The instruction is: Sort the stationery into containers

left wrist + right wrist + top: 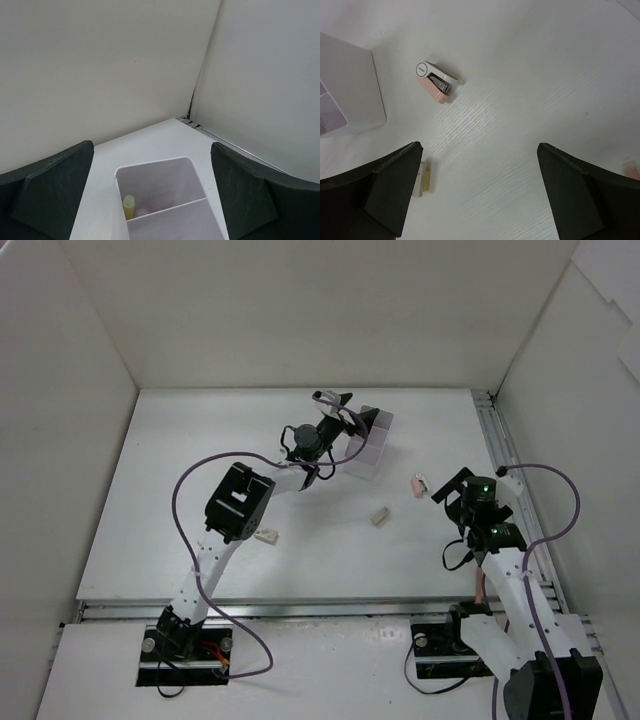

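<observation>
The white divided box [368, 448] stands at the back middle of the table. My left gripper [340, 412] hovers open and empty over it. In the left wrist view the box [165, 165] lies between my open fingers [50, 195], and its far compartment holds a yellow-green pen [129, 206] and something pinkish. My right gripper [448, 486] is open and empty just right of a small pink-and-white stapler-like piece [418, 483], which also shows in the right wrist view [436, 81]. A beige block [380, 516] lies mid-table and shows beside my right gripper's left finger [424, 178]. Another beige block [265, 535] lies by the left arm.
White walls enclose the table on the left, back and right. A metal rail [505, 455] runs along the right edge. A thin pinkish-red item [480, 587] lies next to the right arm. The box corner [350, 95] shows in the right wrist view.
</observation>
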Controlling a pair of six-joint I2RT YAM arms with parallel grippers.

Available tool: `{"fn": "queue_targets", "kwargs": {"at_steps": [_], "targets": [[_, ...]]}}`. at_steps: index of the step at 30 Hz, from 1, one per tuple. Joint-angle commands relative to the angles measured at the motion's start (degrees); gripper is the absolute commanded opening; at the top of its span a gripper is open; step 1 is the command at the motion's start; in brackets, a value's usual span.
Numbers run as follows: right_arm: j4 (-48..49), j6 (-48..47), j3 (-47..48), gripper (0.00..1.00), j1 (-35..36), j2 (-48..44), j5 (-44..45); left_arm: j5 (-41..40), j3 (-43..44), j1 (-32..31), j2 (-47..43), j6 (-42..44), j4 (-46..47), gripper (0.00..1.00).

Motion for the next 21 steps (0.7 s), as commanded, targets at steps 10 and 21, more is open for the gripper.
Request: {"fn": "queue_targets", "kwargs": {"at_steps": [10, 21], "targets": [[-20.0, -0.7, 12.0, 0.98, -1.6, 8.0, 2.2, 6.8, -22.2, 3.0, -27.0, -14.4, 16.3, 1.00], [-36.6, -1.3, 18.3, 0.98, -7.6, 11.3, 13.3, 11.9, -26.0, 6.0, -49.9, -11.3, -40.6, 1.00]]}}
